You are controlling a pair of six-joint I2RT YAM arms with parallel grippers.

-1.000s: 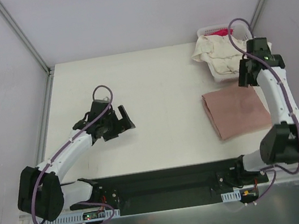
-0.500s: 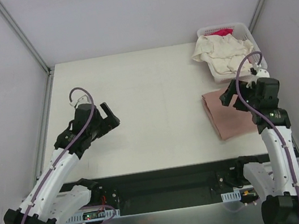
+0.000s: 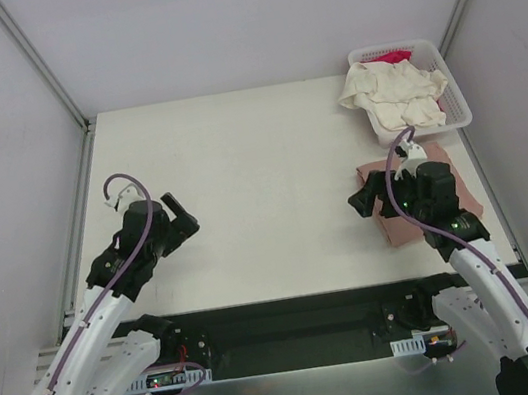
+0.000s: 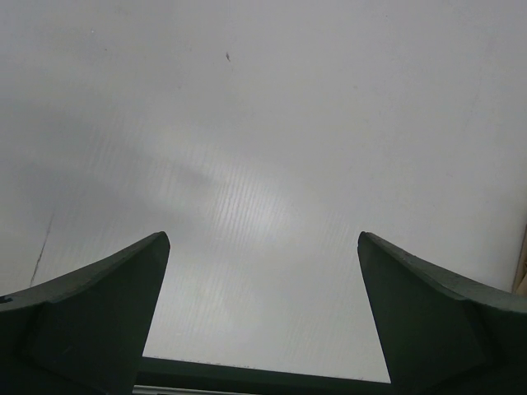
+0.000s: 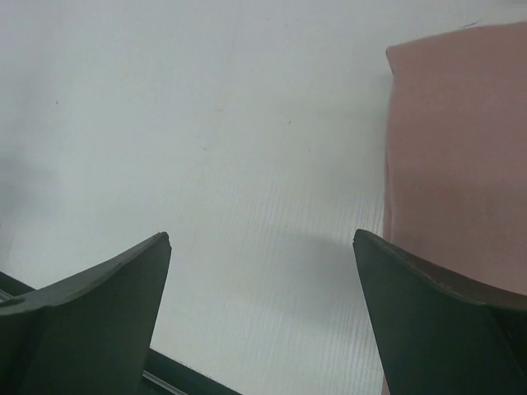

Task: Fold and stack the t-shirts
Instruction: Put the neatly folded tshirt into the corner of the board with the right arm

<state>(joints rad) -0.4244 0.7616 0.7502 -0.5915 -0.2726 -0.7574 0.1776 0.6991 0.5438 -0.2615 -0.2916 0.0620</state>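
A folded dusty-pink t-shirt (image 3: 394, 228) lies flat on the right of the table, partly hidden under my right arm; it also shows in the right wrist view (image 5: 457, 140). A cream t-shirt (image 3: 394, 95) is heaped in the white basket (image 3: 456, 110), spilling over its left rim, with a magenta one (image 3: 391, 57) behind it. My right gripper (image 3: 367, 201) (image 5: 262, 240) is open and empty, above the pink shirt's left edge. My left gripper (image 3: 185, 222) (image 4: 263, 239) is open and empty over bare table at the left. No tan shirt shows.
The white table (image 3: 259, 168) is bounded by grey walls with metal rails on the left (image 3: 76, 224) and right. A black base rail (image 3: 295, 319) runs along the near edge between the arm bases.
My right arm has drawn back toward the near edge. My right gripper moved from beside the basket down to the pink shirt's left edge. My left gripper moved left and up.
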